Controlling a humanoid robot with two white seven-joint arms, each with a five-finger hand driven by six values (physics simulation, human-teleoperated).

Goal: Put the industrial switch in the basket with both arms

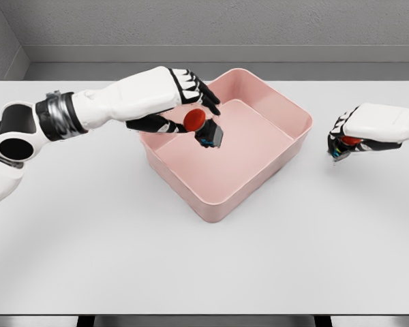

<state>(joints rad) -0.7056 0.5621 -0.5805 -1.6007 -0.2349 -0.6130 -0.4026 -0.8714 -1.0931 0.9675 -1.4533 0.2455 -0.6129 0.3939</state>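
Head view shows the left robot hand [191, 112] gripping a red-buttoned black industrial switch [203, 128] over the back-left part of the pink rectangular plastic basket [286, 146]. Lower it closer to the basket floor before releasing, so it does not bounce. The right robot hand [351, 136], over the white worktop [123, 259], grips a second red-buttoned switch [346, 143], well outside the basket.

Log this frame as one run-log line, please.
left hand: holds red-button switch over pink basket | right hand: grips second switch right of basket | neither released
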